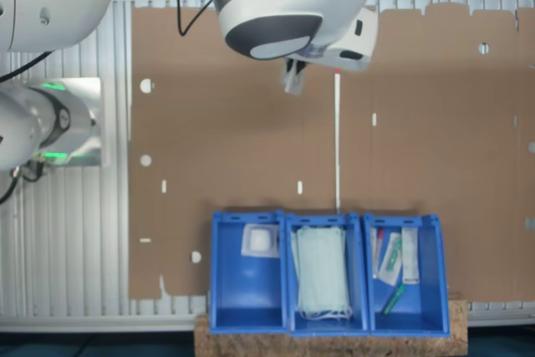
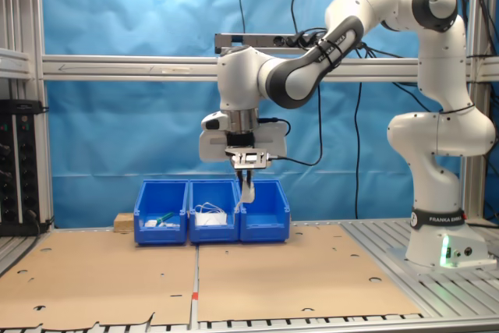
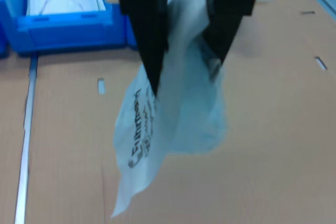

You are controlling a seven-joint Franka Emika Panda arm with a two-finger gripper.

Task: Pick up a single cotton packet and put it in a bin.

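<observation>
Your gripper [image 3: 184, 61] is pinched shut on the cotton packet [image 3: 173, 124], which dangles limp below the fingertips, high above the cardboard. The grip looks thin, so a quick swing toward the bin [image 1: 248, 277] ahead could shake it loose.

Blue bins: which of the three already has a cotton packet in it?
The end bin at the first exterior view's left. It holds one small white square packet; the middle bin holds pale green masks, the other end bin slim wrapped items.

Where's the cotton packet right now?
The cotton packet hangs pinched in the gripper, raised over the cardboard, short of the blue bins.
</observation>
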